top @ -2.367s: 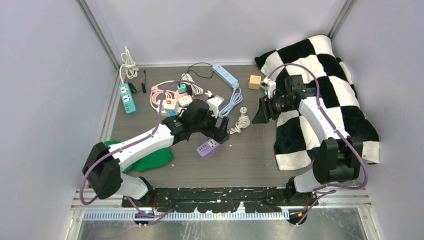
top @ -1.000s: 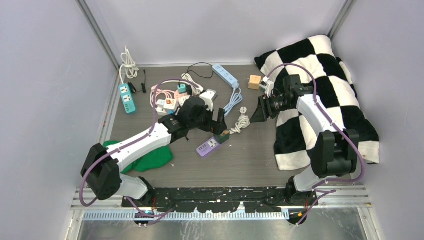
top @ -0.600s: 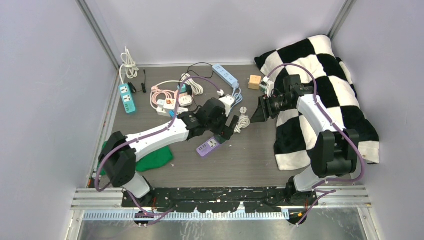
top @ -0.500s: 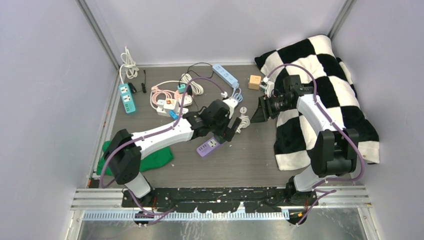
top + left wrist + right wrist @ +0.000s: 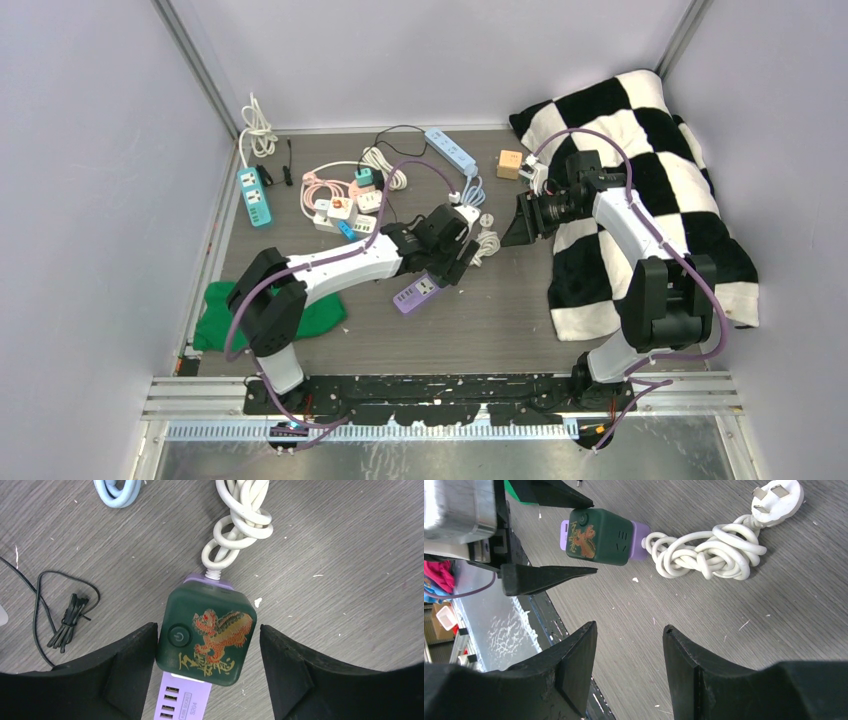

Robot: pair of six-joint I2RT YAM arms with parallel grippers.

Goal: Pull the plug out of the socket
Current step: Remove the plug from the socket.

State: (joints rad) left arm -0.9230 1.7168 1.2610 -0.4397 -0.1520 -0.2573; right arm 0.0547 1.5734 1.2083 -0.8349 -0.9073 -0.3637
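While grasping was in hand, left wrist: left fingers [image 5: 125,670] flanked the green plug [image 5: 206,635], seated on the purple socket strip [image 5: 176,707] at lower centre, not yet clamped | right wrist: right fingers [image 5: 564,680] stood apart, empty | top: plug mid-frame; next likely needed a squeeze, then a straight pull.

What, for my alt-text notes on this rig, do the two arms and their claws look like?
Both the left arm and right arm have white links between black joints, with a purple cable looping along each. The left claw and right claw each have two matte black wedge-shaped fingers.
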